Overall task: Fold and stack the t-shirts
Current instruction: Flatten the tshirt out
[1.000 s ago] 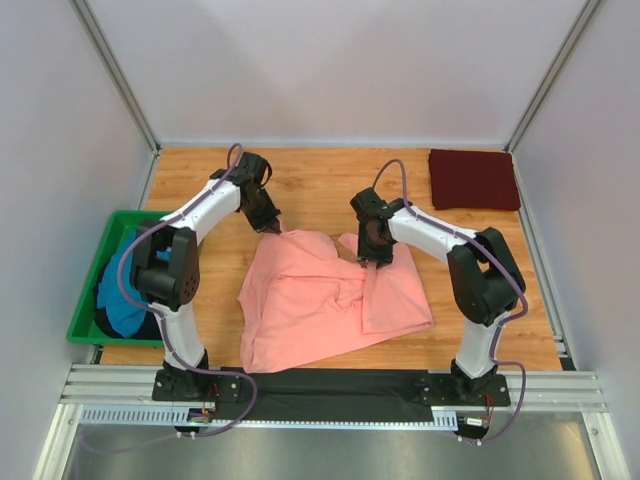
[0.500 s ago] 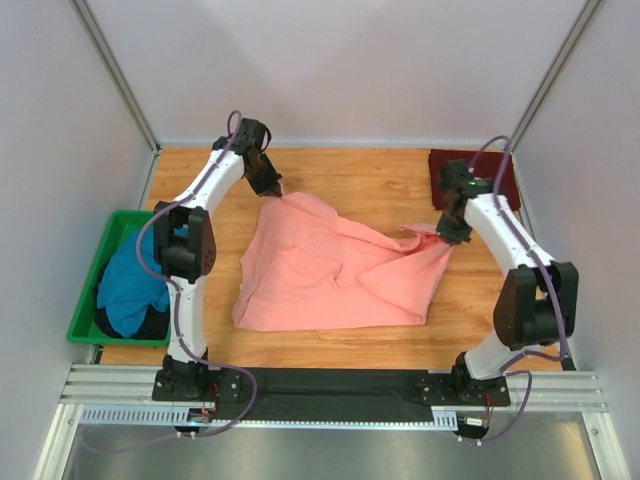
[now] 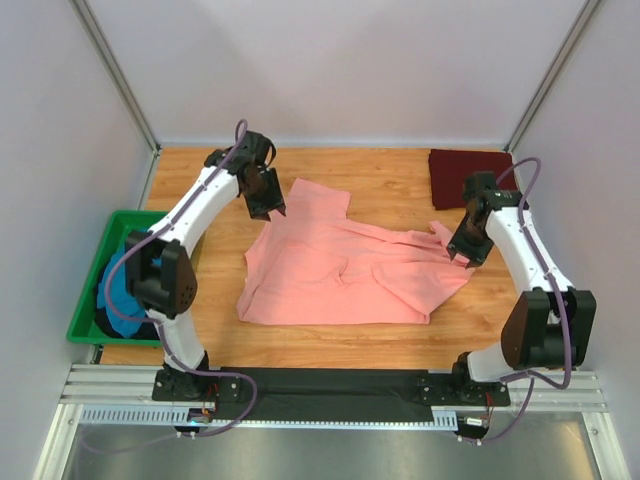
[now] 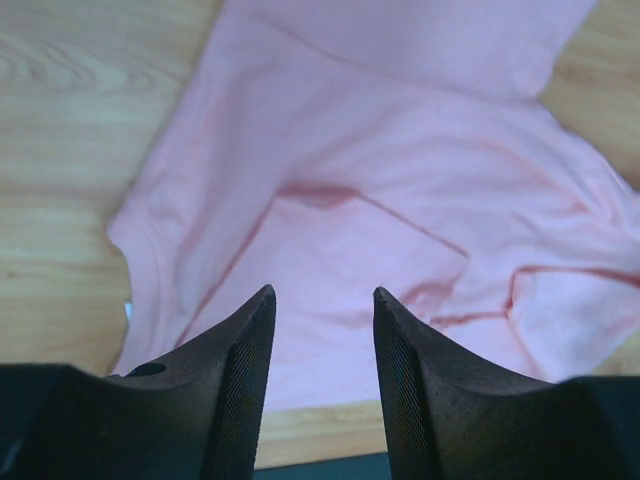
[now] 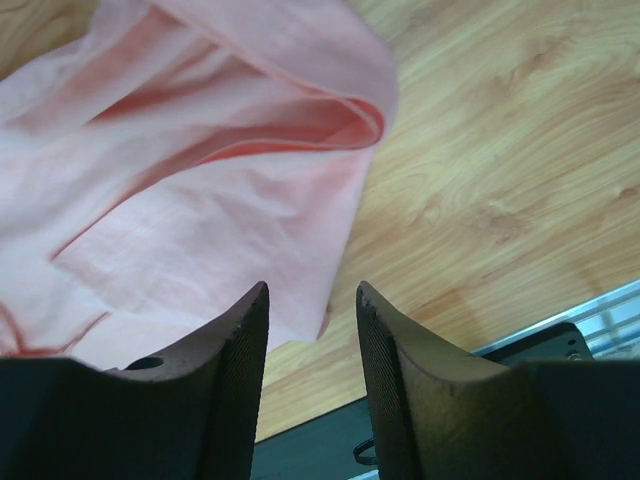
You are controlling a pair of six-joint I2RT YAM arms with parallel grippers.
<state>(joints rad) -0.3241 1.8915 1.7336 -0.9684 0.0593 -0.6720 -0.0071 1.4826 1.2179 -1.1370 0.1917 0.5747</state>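
Cloth in the green bin at the table's left edge is half lost behind the left arm's elbow. It is a bundled teal-blue t-shirt, with something darker under it that I can't make out. The maroon t-shirt lies folded flat in the far right corner, only a small gap from the pink shirt.

Centre table, the salmon-pink t-shirt is spread out and creased, 1 flap reaching toward the far side. From overhead both pincers can be seen parted, and the wrist cameras confirm it. The left gripper has its 2 fingers parted with nothing between them, pink cloth below. The right gripper is parted too and empty, above a curled-over edge of the shirt that the overhead view flattens out.

The left arm reaches far forward, its gripper pointing down just beside the shirt's far left corner. The right arm bends outward, its gripper over the shirt's right edge.
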